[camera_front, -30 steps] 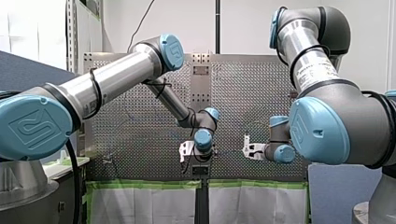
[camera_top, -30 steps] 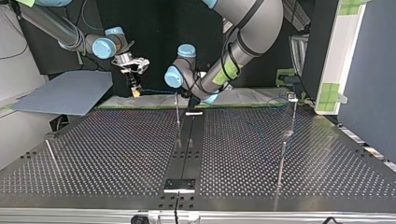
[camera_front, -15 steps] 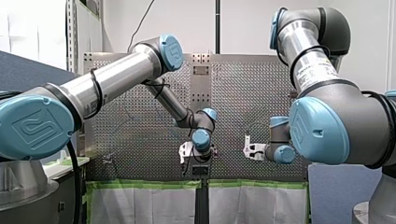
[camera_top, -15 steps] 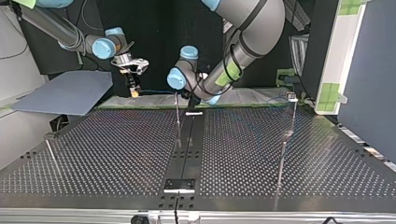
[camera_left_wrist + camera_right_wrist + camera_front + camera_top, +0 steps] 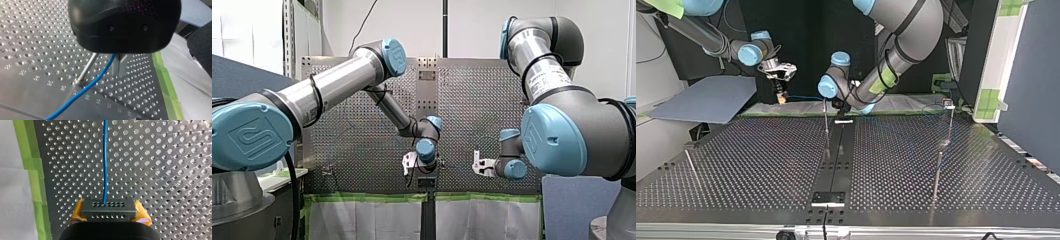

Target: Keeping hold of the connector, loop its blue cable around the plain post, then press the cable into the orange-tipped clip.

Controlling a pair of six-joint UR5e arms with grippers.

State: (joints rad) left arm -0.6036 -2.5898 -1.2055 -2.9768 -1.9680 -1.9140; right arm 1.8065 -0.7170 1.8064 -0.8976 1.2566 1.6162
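My right end effector [image 5: 109, 211] is clenched on the dark connector [image 5: 108, 206], its yellow pads [image 5: 78, 211] pressing the block's two ends. From the connector's face the blue cable [image 5: 105, 165] runs straight ahead toward 12 o'clock over the perforated tabletop [image 5: 162, 170], with green tape [image 5: 31, 175] along the tabletop's edge at 9 o'clock of the end effector. Under my left end effector [image 5: 120, 71] the cable emerges and slants off toward 7 o'clock, passing just beside the foot of the plain post [image 5: 87, 67]; whether this end effector is released or clenched I cannot tell. In the top view the post stands by the tabletop's centre strip, my left end effector just behind it at 1 o'clock, my right one farther off at 10 o'clock, and what seems to be the clip [image 5: 948, 104] sits well apart at 3 o'clock.
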